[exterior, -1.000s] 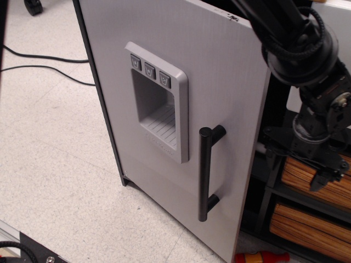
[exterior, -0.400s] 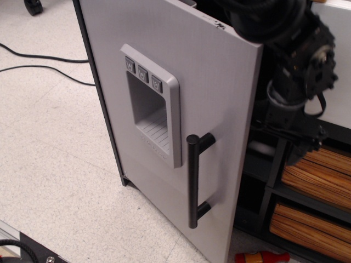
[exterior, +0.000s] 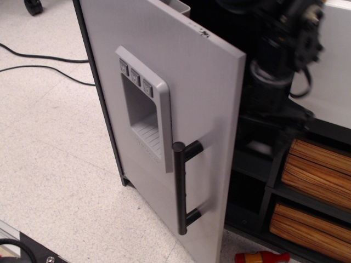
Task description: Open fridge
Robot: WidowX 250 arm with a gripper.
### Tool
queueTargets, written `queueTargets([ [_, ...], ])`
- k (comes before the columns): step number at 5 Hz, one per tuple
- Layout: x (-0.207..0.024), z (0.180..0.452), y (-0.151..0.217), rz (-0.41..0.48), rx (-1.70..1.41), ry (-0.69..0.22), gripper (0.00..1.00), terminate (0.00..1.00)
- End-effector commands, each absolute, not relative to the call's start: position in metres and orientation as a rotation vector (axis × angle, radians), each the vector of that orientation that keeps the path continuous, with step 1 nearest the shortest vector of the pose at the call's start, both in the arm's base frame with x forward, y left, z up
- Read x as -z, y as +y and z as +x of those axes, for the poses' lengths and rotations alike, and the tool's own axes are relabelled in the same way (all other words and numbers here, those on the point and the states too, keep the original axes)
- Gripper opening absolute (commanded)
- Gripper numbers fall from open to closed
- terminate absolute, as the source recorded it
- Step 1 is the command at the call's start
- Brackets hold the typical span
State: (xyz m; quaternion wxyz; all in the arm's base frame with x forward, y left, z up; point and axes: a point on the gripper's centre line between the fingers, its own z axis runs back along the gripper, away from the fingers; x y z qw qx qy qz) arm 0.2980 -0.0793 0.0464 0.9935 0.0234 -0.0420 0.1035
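Observation:
The fridge's light grey door (exterior: 200, 104) stands partly open, swung out towards me on its left hinge. It carries a moulded three-button dispenser recess (exterior: 141, 112) and a vertical black bar handle (exterior: 181, 189). The dark interior (exterior: 247, 181) shows to the right of the door's free edge. My black arm (exterior: 282, 44) reaches down behind that edge. My gripper (exterior: 270, 121) sits in the dark gap just inside the door, blurred and largely hidden. I cannot tell how its jaws stand or whether it touches the door.
Two striped wooden baskets (exterior: 321, 164) (exterior: 310, 224) sit in a shelf unit to the right of the fridge. A red and yellow toy (exterior: 262, 257) lies on the floor below. Black cables (exterior: 44, 60) cross the speckled floor at left. A black base (exterior: 27, 249) is at bottom left.
The door has swung further open, its free edge and handle moving left. My arm and gripper have moved left and up behind the door edge.

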Motion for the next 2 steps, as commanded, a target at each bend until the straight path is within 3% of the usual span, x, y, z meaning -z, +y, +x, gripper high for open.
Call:
queueTargets([
  [1, -0.055, 0.271, -0.037, 0.072, -0.205, -0.181, 1.0, 0.0],
  [2, -0.05, 0.252, -0.019, 0.025, -0.139, -0.227, 1.0, 0.0],
])
